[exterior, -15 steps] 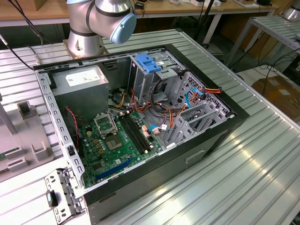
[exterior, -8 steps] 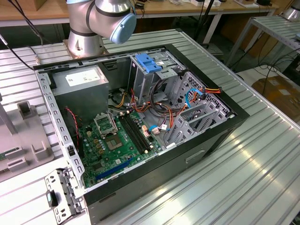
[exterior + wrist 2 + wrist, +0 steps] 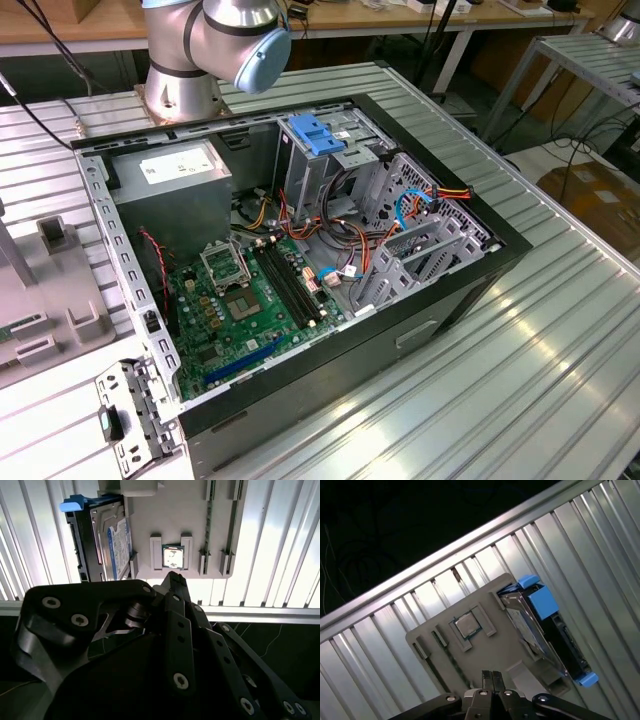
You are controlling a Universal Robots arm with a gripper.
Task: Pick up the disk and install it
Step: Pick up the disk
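Gripper hovering over the grey holder, jaws pressed together, pinching nothing.
The disk is standing on edge at the holder's end, and a chip is lying mid-holder.

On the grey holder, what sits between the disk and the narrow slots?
A square chip in its own recess lies between the disk and the narrow slots, in the second wrist view.

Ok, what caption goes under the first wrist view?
Gripper, jaws shut, above a grey holder with the disk standing on edge and a chip.
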